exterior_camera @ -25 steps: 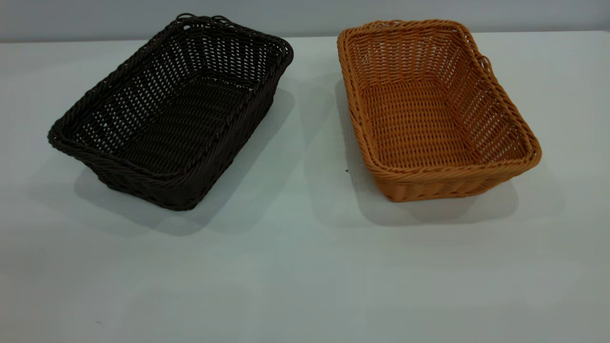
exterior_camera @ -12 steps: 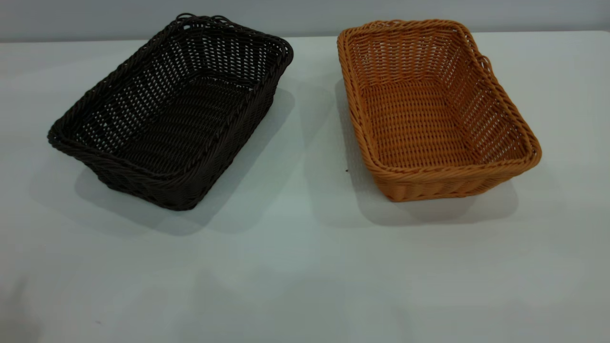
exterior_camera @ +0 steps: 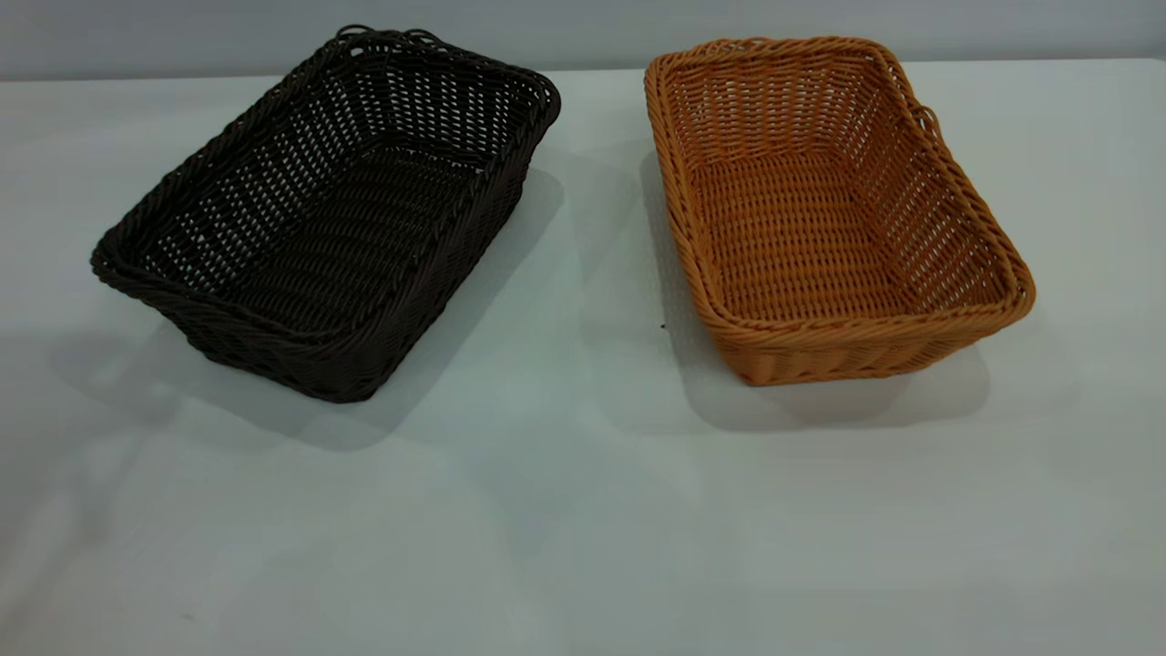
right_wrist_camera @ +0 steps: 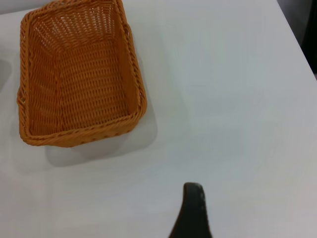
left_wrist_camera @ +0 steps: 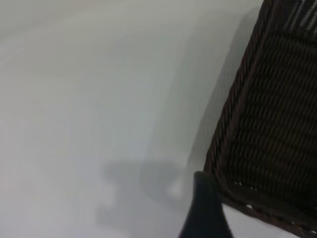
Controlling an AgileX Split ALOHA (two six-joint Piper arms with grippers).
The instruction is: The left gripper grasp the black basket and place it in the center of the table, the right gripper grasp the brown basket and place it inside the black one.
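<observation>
The black basket sat upright on the white worktop at the exterior view's left, angled so one corner pointed toward the camera; the brown basket sat upright at that view's right, well apart from the dark one, a strip of bare worktop between them; neither basket held anything, and a small loose loop stood out from the brown basket's right rim. No arm appeared in the exterior view. In the left wrist view a single dark finger of the left claw hung just beside a corner of the black basket; whether it was spread or pressed together could not be told. In the right wrist view one dark finger of the right claw hovered over bare worktop, well apart from the brown basket; its state could not be told either.
</observation>
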